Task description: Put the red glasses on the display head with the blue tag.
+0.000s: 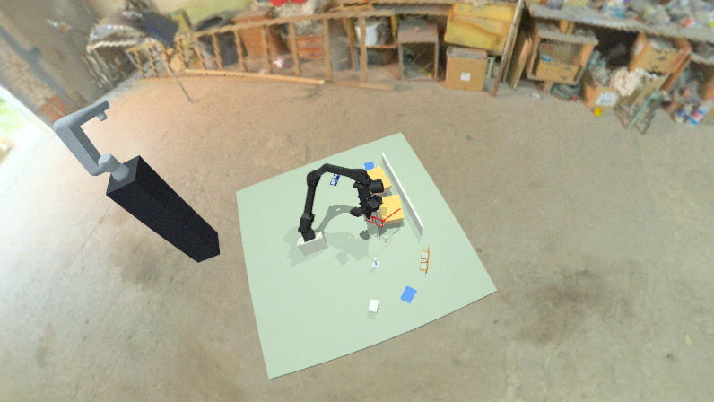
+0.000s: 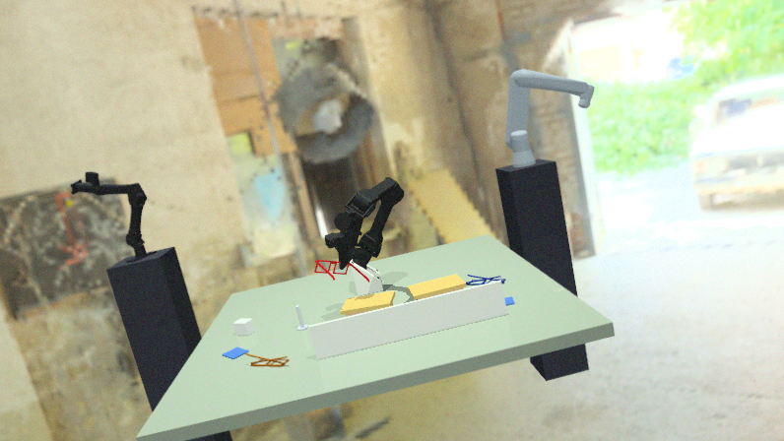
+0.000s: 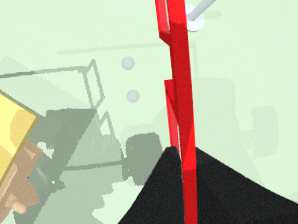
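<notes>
My gripper (image 1: 370,215) (image 2: 344,267) (image 3: 178,155) is shut on the red glasses (image 1: 392,214) (image 2: 359,271) (image 3: 181,75), holding them in the air by the front near a hinge. The temples stretch toward the side of the heads. The nearer yellow-topped head (image 1: 392,204) (image 2: 368,303) (image 3: 12,131) is beside and below the glasses; part of its brown face (image 3: 22,175) shows at the wrist view's lower left. The glasses are off this head. The other yellow-topped head (image 1: 381,176) (image 2: 436,285) stands behind it, partly hidden by the arm. I cannot tell which head bears the blue tag.
A long white wall (image 1: 402,190) (image 2: 408,337) runs behind the heads. Blue glasses (image 1: 335,179) (image 2: 485,281) and orange glasses (image 1: 427,257) (image 2: 268,364) lie apart. A peg stand (image 1: 375,264) (image 2: 299,317) (image 3: 194,21), white cube (image 1: 373,305) (image 2: 242,326) and blue square (image 1: 408,294) (image 2: 234,352) are also there.
</notes>
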Controlling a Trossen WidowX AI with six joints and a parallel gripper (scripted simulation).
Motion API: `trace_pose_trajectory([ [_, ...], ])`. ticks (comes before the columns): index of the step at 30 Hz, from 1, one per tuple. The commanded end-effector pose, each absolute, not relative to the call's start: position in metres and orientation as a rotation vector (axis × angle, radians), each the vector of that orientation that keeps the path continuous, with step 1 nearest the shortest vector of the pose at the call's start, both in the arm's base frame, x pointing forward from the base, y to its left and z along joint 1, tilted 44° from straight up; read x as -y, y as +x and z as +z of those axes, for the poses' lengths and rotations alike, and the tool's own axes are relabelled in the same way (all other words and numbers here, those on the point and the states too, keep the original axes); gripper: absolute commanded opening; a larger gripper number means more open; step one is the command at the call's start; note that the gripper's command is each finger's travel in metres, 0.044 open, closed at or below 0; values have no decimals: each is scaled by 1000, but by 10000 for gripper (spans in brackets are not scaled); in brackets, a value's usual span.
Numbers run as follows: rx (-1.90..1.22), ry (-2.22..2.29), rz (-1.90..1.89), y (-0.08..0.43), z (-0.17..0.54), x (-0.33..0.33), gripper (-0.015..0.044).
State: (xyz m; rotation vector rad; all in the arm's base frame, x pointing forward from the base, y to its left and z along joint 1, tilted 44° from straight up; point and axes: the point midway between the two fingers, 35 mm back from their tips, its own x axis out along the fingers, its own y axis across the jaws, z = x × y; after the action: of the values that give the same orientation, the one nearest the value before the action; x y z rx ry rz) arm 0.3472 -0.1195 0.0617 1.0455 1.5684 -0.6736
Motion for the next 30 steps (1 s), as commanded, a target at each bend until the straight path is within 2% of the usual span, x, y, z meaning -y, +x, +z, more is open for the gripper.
trace_pose_trajectory([
  [1,-1524,1082,-753,348,79,101,0],
  [15,-1318,1264,-960,342,142,34,0],
  [30,-1088,1534,-1092,310,201,-31,0],
])
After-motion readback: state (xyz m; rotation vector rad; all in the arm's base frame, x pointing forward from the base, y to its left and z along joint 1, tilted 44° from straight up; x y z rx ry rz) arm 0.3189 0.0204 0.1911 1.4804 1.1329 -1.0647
